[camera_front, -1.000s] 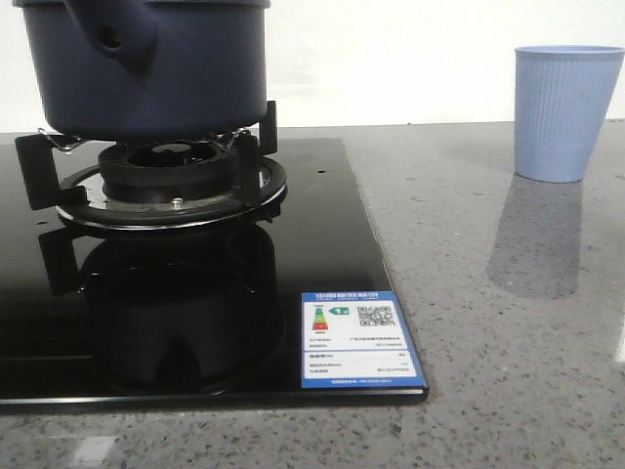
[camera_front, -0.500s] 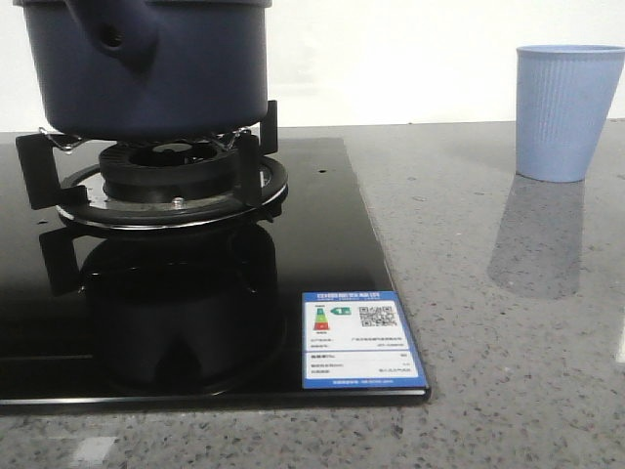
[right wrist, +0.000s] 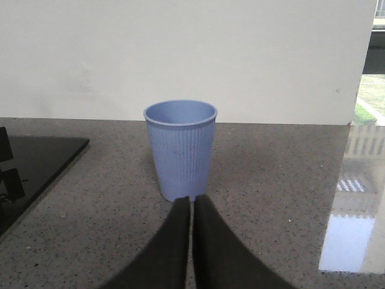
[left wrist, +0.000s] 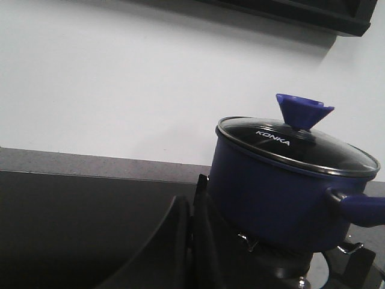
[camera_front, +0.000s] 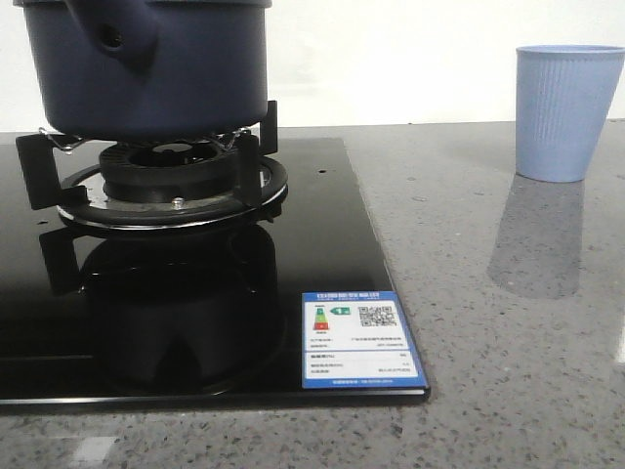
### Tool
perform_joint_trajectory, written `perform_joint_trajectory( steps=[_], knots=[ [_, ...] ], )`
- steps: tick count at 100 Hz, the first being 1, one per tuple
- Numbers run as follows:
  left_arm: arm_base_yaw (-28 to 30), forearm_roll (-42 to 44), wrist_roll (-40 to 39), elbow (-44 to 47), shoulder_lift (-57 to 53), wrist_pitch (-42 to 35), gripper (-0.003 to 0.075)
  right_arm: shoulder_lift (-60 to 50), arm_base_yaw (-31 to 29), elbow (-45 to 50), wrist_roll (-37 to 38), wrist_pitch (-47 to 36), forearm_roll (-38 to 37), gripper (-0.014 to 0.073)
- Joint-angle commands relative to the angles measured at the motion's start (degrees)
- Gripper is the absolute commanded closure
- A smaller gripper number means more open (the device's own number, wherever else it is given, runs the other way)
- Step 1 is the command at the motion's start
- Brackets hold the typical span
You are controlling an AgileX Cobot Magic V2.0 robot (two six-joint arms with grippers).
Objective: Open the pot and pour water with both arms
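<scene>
A dark navy-blue pot (camera_front: 146,68) is seated on the black burner grate (camera_front: 171,181) of a glossy black glass cooktop (camera_front: 322,264), toward the left side of a speckled grey worktop (camera_front: 508,371). A stubby hollow knob (camera_front: 112,37) is seen on the pot's side. In the left wrist view, the pot is covered by a glass lid (left wrist: 298,144) marked KONKA, topped by a blue cone-shaped handle (left wrist: 304,111). A pale blue ribbed cup (camera_front: 566,112) is stood upright on the worktop, well apart to the right of the cooktop. The left end effector (left wrist: 191,241) is closed with its 2 fingers pressed together, empty, near the pot. The right end effector (right wrist: 191,241) is likewise closed and empty, just in front of the cup. A blue energy label (camera_front: 361,339) is stuck on the cooktop's front right corner.
</scene>
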Motion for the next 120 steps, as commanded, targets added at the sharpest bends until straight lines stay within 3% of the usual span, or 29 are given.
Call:
perform_joint_trajectory(
  steps=[1, 18, 29, 54, 60, 83, 120],
  knots=[
    [0.53, 3.25, -0.74, -1.32, 0.24, -3.15, 0.0739, 0.34, 0.24, -1.29, -0.37, 1.74, 0.91, 0.0631],
    [6.33, 24.46, -22.09, 0.54, -2.04, 0.46, 0.0739, 0.34, 0.24, -1.29, -0.37, 1.74, 0.91, 0.0631],
    [10.32, 31.16, -30.44, 4.61, -6.31, 1.37, 0.0739, 0.34, 0.24, -1.29, -0.37, 1.74, 0.91, 0.0631],
    [14.48, 32.95, -30.79, 11.90, -13.84, 3.79, 0.0739, 0.34, 0.24, -1.29, -0.37, 1.74, 0.91, 0.0631],
    [14.47, 32.95, -30.79, 14.03, -13.97, 0.14, 0.0739, 0.34, 0.24, -1.29, -0.37, 1.85, 0.91, 0.0631],
    [14.47, 32.58, -30.79, 13.67, -13.97, 4.73, 0.0739, 0.34, 0.24, -1.29, -0.37, 1.72, 0.91, 0.0631],
    [14.47, 32.58, -30.79, 13.67, -13.97, 4.72, 0.0739, 0.34, 0.24, -1.29, -0.37, 1.72, 0.91, 0.0631]
  ],
)
